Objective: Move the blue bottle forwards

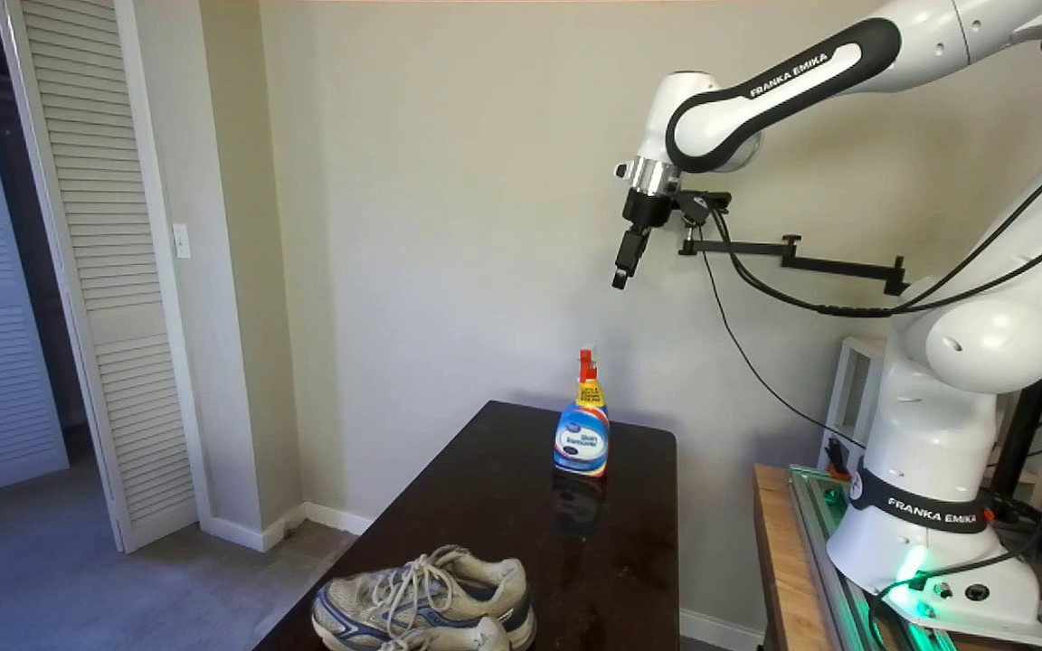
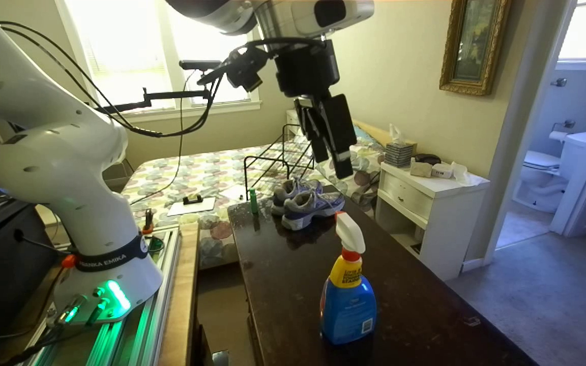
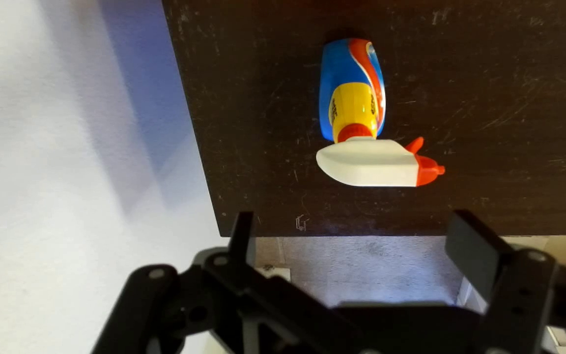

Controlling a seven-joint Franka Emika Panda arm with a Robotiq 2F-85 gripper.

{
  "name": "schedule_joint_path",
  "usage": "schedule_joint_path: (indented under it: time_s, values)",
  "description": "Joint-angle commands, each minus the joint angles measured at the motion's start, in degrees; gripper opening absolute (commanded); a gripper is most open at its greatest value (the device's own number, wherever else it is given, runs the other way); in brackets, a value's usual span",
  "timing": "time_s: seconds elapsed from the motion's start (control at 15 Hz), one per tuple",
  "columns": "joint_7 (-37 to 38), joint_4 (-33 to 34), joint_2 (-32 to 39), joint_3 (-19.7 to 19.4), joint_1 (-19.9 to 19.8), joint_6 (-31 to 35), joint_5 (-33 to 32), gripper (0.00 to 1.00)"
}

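Note:
The blue bottle is a spray bottle with a yellow neck, a white spray head and orange-red parts. It stands upright near one end of the dark table. It also shows in an exterior view and in the wrist view, where its spray head points right. My gripper hangs in the air, higher than the bottle and apart from it. In the wrist view its fingers are wide apart with nothing between them. The gripper also shows in an exterior view.
A pair of grey sneakers sits on the table, also seen in an exterior view. A small green cylinder stands beside them. A black wire rack is behind. A wall runs along the table's end near the bottle.

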Motion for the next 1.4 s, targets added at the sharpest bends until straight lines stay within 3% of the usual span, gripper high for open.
schedule_joint_path:
  time_s: [0.0,0.73,1.33]
  values:
    - [-0.21,0.09,0.05,0.44,-0.45,-0.13,0.31,1.00]
    - [-0.21,0.09,0.05,0.44,-0.45,-0.12,0.31,1.00]
    - [-28.85,-4.90,1.01,-6.72,5.21,2.88,2.72,1.00]
